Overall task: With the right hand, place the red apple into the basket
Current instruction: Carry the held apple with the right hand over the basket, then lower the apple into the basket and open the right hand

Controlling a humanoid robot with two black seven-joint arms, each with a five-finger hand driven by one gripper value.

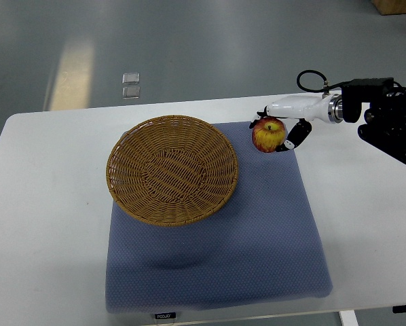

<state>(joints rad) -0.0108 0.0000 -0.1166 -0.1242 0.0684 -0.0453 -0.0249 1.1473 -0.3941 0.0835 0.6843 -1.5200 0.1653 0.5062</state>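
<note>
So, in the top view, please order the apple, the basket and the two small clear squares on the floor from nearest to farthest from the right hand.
1. Apple: held in the right hand itself.
2. Basket: left of the hand, on the blue mat.
3. Clear squares: farthest, on the floor beyond the table's far edge.

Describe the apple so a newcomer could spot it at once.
Find the white table and the blue mat on it, which carries a round wicker basket. Just right of the basket's rim, at the mat's far edge, the right hand grips the apple. It is the only fruit: small, red and yellow.
</note>
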